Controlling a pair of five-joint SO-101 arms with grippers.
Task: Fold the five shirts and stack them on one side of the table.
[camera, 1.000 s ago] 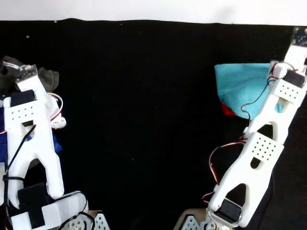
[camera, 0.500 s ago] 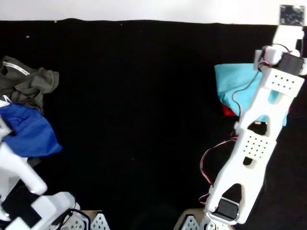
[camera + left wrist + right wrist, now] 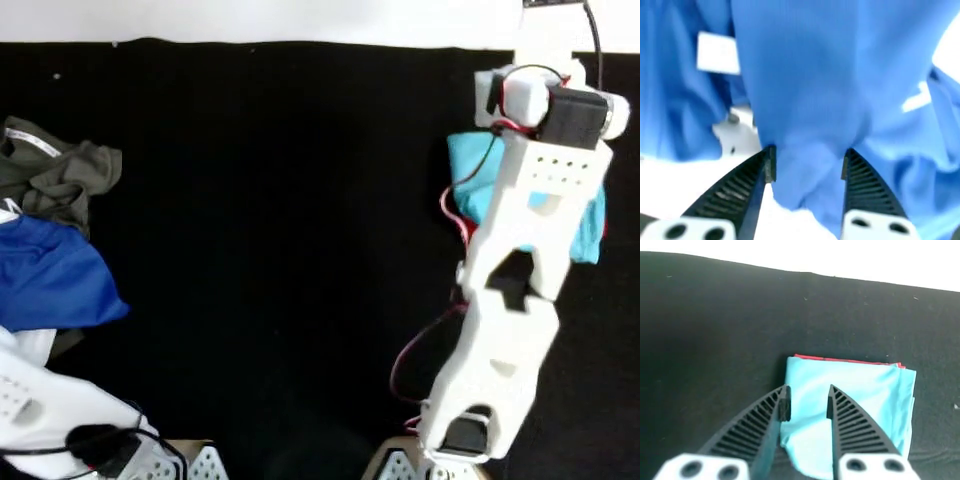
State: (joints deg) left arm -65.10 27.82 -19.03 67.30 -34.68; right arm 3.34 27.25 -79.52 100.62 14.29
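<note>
A blue shirt (image 3: 55, 280) lies crumpled at the table's left edge. In the left wrist view a bunch of it (image 3: 805, 75) fills the gap between the fingers of my left gripper (image 3: 807, 162), which is part open; folds run down into the jaws. A folded turquoise shirt (image 3: 470, 175) rests at the far right on a folded red one (image 3: 840, 359). My right gripper (image 3: 807, 402) hovers above the turquoise shirt (image 3: 860, 395), slightly open and holding nothing.
An olive-grey shirt (image 3: 60, 170) is heaped behind the blue one, and white cloth (image 3: 30, 345) peeks out under it. The right arm (image 3: 520, 270) stretches over the stack. The left arm (image 3: 50, 415) sits low at the near left corner of the black table (image 3: 280, 200).
The left arm pulled back from over the shirt heap to the near left corner, uncovering the blue shirt. The right arm rose and swung toward the far edge, above the folded stack.
</note>
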